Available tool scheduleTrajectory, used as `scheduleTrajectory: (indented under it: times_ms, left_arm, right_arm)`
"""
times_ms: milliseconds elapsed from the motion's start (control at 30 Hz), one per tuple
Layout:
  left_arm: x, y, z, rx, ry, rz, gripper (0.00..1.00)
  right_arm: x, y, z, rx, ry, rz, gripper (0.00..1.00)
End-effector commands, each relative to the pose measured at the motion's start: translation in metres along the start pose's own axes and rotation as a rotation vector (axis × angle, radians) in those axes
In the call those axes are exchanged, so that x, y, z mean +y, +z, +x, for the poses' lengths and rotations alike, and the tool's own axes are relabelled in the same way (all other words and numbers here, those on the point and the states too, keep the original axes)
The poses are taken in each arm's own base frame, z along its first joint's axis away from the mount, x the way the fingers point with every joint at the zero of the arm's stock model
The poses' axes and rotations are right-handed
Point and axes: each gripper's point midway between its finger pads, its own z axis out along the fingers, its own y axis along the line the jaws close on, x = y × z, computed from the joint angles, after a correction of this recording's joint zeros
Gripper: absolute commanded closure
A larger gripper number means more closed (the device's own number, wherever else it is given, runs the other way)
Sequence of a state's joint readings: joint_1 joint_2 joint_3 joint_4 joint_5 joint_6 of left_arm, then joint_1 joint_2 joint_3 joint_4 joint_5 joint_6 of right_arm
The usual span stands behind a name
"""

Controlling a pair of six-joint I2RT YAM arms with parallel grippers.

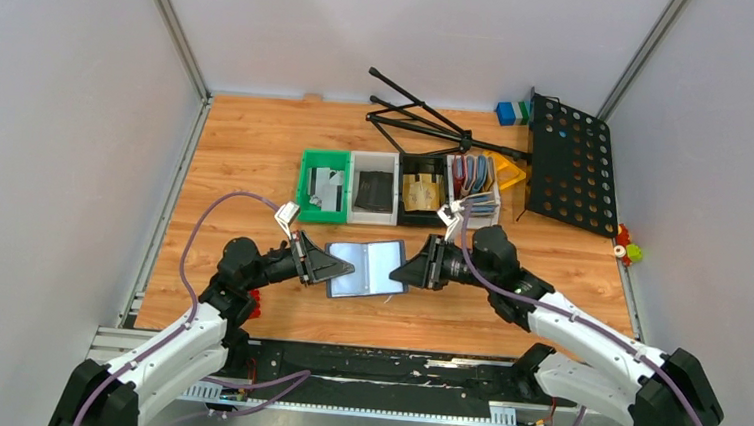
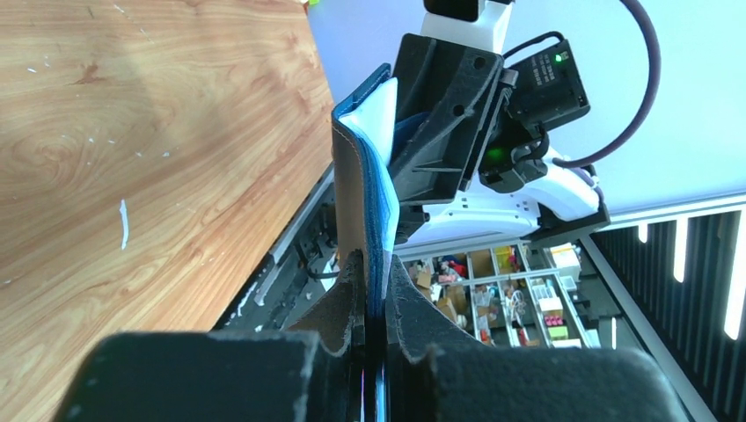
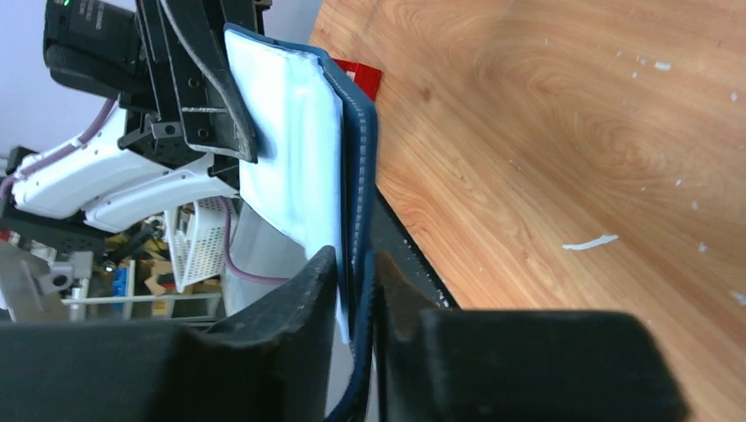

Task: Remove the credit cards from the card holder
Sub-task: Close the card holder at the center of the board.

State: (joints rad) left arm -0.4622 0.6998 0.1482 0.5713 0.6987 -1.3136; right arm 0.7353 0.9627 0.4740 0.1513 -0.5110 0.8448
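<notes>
Gaping open, pale inside up, the card holder point(image 1: 367, 267) has jaws clamped on both edges: left gripper point(image 1: 347, 268) at nine o'clock, right gripper point(image 1: 395, 272) at three o'clock.

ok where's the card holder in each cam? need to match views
Top external: card holder lies open at centre, between the left gripper and right gripper.
Left wrist: card holder seen edge-on, rising from bottom centre, clamped by the left gripper.
Right wrist: card holder left of centre, pale inside showing, clamped by the right gripper.
Shared landmark: the wooden table, visible in all three.
</notes>
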Motion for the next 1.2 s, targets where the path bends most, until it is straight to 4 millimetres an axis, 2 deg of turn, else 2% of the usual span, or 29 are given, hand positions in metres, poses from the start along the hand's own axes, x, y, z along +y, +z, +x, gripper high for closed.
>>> scheduleTrajectory:
  times_ms: [0,133,233,533,667,867,1067,1167]
  left_arm:
    - [-0.011,0.001,-0.004,-0.005,0.053,0.03,1.0]
    - [-0.01,0.001,-0.004,-0.003,0.063,0.022,1.0]
    - [-0.006,0.001,-0.004,-0.004,0.067,0.007,1.0]
    - [0.004,0.002,-0.004,-0.003,0.069,-0.026,1.0]
    - [0.005,0.002,-0.004,-0.002,0.071,-0.032,1.0]
    - [0.012,0.002,-0.003,0.003,0.074,-0.055,1.0]
    - [0.041,0.002,-0.003,0.005,0.094,-0.173,1.0]
    - [0.06,0.002,-0.003,0.004,0.119,-0.243,1.0]
  right_arm:
    - [0.013,0.011,-0.009,0.023,-0.049,0.037,0.85]
    - [0.001,0.019,0.0,0.079,-0.065,0.159,0.97]
    - [-0.016,0.021,0.004,0.09,-0.105,0.301,0.98]
    - [-0.044,0.023,0.012,0.134,-0.165,0.528,1.0]
    - [-0.049,0.027,0.014,0.157,-0.177,0.563,0.99]
    - [-0.044,0.027,0.011,0.139,-0.176,0.544,0.99]
    - [-0.038,0.019,0.009,0.138,-0.194,0.54,0.98]
    - [-0.057,0.012,0.006,0.143,-0.222,0.647,0.97]
